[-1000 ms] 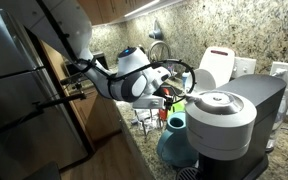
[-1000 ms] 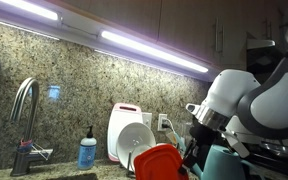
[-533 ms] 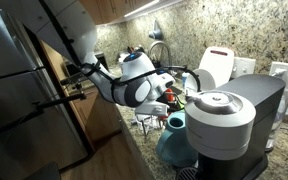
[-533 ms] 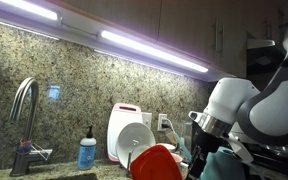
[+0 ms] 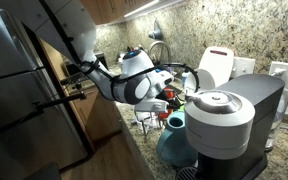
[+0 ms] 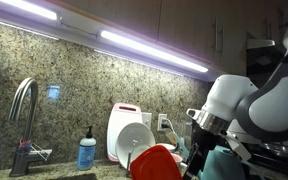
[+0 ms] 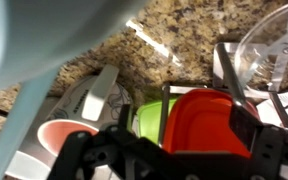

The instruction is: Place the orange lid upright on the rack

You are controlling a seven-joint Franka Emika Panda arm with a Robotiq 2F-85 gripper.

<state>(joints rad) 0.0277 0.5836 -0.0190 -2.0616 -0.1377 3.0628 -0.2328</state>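
In the wrist view the orange lid is in the middle right of the frame. It stands on its edge with the broad face toward the camera, among the silver wires of the rack. Just beside it on the left is a green piece, and further to the lower left a white dish with a red inside. A clear glass container is in the upper right, above the lid. The dark hand fills the bottom edge, directly in front of the lid's lower part. Its fingers are apart, not clamped on the lid.

In an exterior view the lid is at the bottom centre, below a white bowl, with the hand just on its right. A blue soap bottle and a faucet stand to the left on the worktop.
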